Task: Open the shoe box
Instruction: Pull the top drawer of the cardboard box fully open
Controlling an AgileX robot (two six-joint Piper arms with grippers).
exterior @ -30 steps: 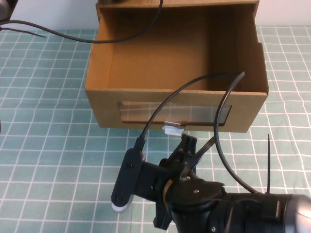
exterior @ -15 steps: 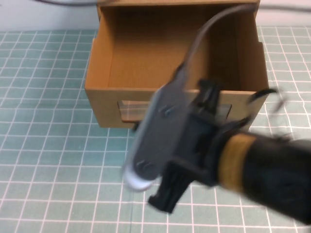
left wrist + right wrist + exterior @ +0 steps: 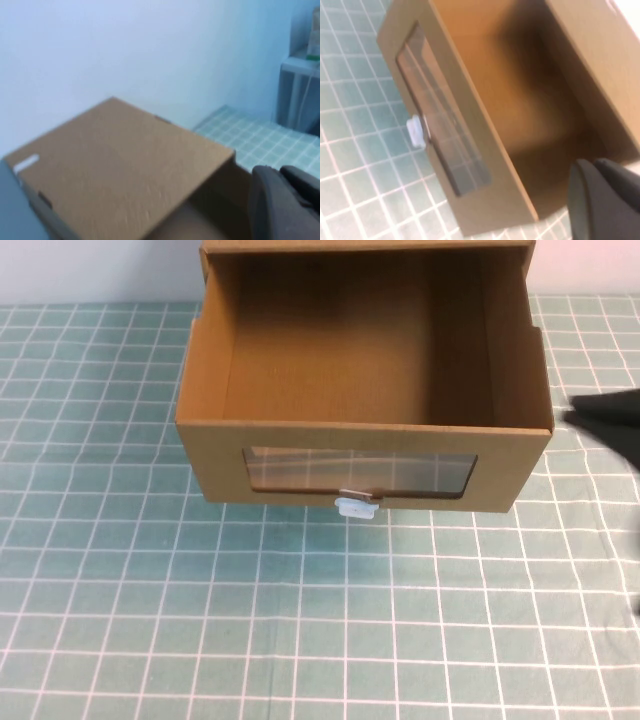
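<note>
Here, right tool point(image 3: 588, 417), closed, hangs beside the open shoe box point(image 3: 300, 435); left tool point(image 3: 285, 200) over its top, unclear.

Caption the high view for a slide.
Shoe box drawer open on checked cloth; right gripper at right edge, left gripper off-frame.

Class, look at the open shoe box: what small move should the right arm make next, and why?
Probably just park it: the drawer stands pulled out of the shoe box, white tab free. The shut right pincer sits off to the right, clear of it; the left pincer hovers by the box's top.
</note>
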